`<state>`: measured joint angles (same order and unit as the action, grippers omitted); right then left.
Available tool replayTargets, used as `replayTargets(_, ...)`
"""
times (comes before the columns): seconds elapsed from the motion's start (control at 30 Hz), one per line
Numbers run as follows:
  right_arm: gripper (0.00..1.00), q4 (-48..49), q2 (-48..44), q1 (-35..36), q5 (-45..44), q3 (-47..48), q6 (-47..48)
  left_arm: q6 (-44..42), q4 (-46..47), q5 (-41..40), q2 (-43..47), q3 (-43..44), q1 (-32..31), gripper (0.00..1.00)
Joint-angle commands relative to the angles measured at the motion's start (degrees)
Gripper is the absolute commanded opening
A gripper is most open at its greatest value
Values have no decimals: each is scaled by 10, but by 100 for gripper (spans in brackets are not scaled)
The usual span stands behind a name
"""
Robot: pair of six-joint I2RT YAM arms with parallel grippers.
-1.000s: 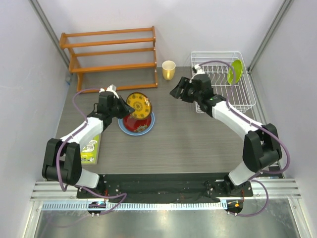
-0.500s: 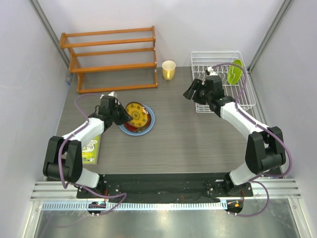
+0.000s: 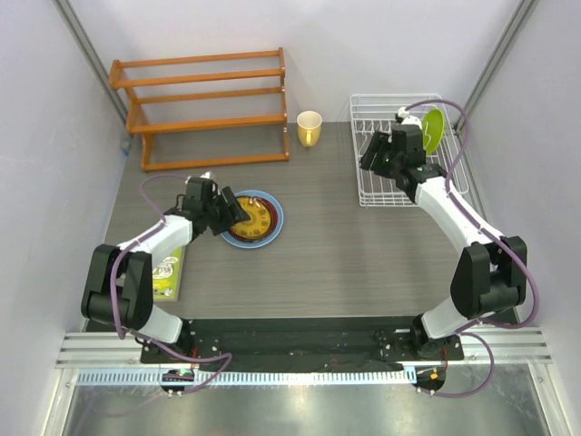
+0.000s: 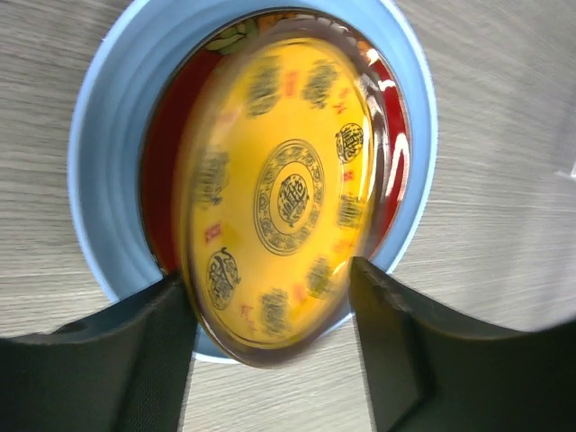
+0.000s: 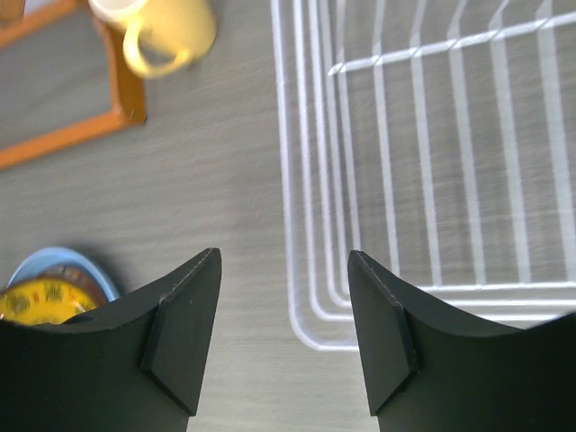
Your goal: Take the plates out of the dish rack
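Note:
A yellow-brown patterned plate [image 3: 257,216] lies on a red plate [image 3: 238,234] inside the large light blue plate [image 3: 275,209], left of the table's centre. My left gripper [image 3: 227,211] is open at the stack's left edge. In the left wrist view the yellow plate [image 4: 279,189] looks blurred, and its near rim sits between the spread fingers of the left gripper [image 4: 274,351]. A lime green plate [image 3: 433,127] stands upright in the white dish rack [image 3: 363,195]. My right gripper [image 3: 374,156] hovers open and empty over the rack's left front corner [image 5: 328,346].
A yellow cup [image 3: 310,127] stands between the rack and an orange wooden shelf [image 3: 209,100] at the back left. A green-yellow packet [image 3: 166,268] lies beside the left arm. Grey walls close in both sides.
The left gripper lowered the yellow plate onto the red and blue ones and opened. The right arm swung right and back, from just left of the dish rack to over it, still open.

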<state>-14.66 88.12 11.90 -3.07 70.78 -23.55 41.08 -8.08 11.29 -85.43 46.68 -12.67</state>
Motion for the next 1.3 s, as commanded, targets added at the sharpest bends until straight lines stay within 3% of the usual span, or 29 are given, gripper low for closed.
replayTargets(0.0, 67, -24, -1, -20, -76, 60, 49, -28, -27, -24, -10, 29, 1, 70)
replayTargets(0.17, 69, -39, 23, -43, -149, 109, 95, -56, -69, -55, -25, 63, 1, 77)
replayTargets(0.43, 71, -39, 106, -102, -221, 192, 135, -73, -102, -95, -32, 104, 1, 78)
replayTargets(0.57, 71, -39, 173, -138, -222, 252, 145, -70, -87, -61, -6, 119, 0, 82)
replayTargets(0.73, 71, -29, 248, -156, -216, 341, 189, -79, -54, -16, 13, 135, -3, 99)
replayTargets(0.93, 71, -34, 340, -171, -215, 445, 220, -92, -27, -11, 24, 145, -3, 100)
replayTargets(1.2, 61, -43, 405, -181, -208, 501, 220, -102, -25, -7, 8, 163, -3, 99)
replayTargets(1.27, 55, -44, 411, -187, -200, 505, 220, -102, -22, -8, 4, 165, -3, 100)
